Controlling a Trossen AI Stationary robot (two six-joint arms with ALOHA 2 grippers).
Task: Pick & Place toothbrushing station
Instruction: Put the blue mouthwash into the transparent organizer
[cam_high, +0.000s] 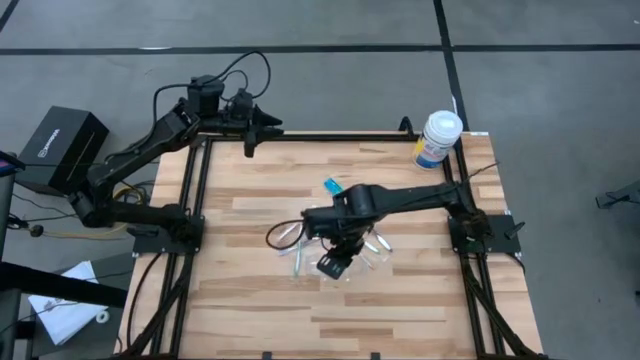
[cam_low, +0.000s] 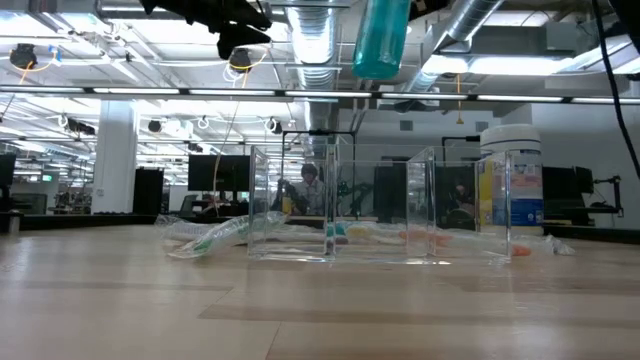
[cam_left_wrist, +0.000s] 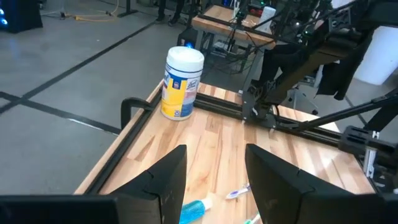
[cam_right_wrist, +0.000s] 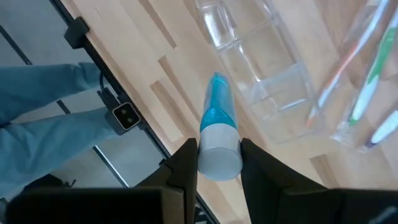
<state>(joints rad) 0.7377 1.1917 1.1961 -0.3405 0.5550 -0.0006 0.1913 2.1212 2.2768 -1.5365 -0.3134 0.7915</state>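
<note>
My right gripper is shut on a teal-and-white toothpaste tube above the clear plastic container, which stands on the table's middle. In the low view the tube hangs high over the container. Thin toothbrushes lie on the table by the container, some to its left. A second teal tube lies flat on the table farther back. My left gripper is open and empty, raised over the far left edge. My right gripper pinches the tube's white cap end between its two fingers. The fingers point down from above. The tube hangs below them with its teal body pointing down, lifted clear of the table and the container.
A large white tub with a blue-yellow label stands at the far right corner. Black frame rails run along the table's sides. A person in blue trousers stands beside the table. Bare wood lies near the front edge.
</note>
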